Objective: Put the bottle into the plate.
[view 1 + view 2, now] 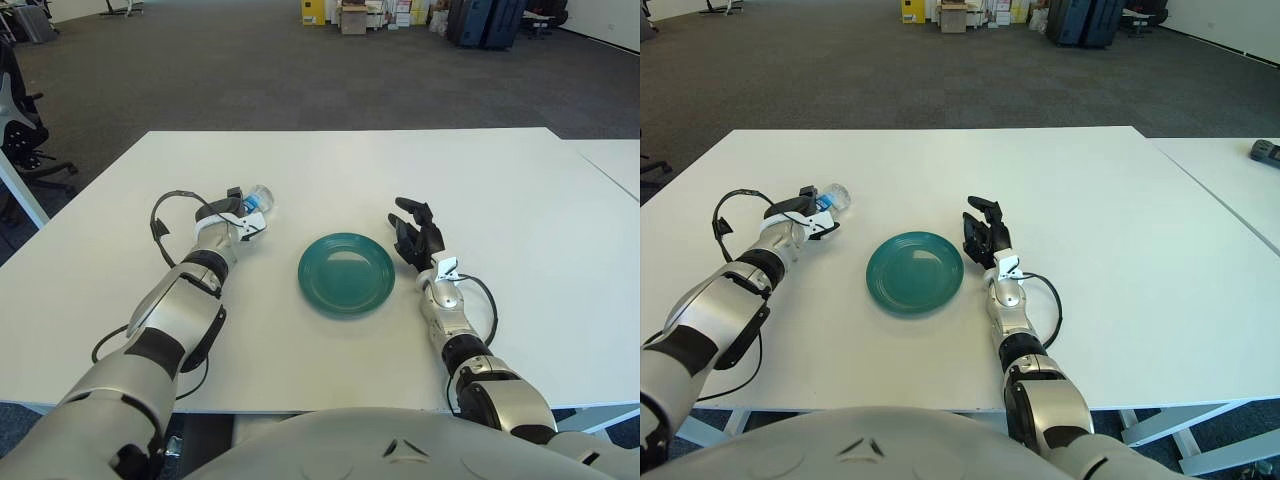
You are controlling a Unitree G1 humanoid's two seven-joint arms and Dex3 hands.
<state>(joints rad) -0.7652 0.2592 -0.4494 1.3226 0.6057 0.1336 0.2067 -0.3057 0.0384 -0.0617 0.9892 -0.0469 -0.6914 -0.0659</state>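
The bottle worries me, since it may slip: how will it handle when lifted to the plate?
The bottle looks clear plastic and small, so probably light and squashable. It seems round, so apt to roll once set in the plate. The left hand is at it.

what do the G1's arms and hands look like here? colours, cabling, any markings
Both arms have glossy silver-grey shells with black bands at the joints. The left hand is dark-fingered with a white wrist bracket; a black cable loops from that wrist back along the forearm. The right hand has black fingers and a white tag-like part at the wrist, with a black cable looping beside the forearm. No readable markings.
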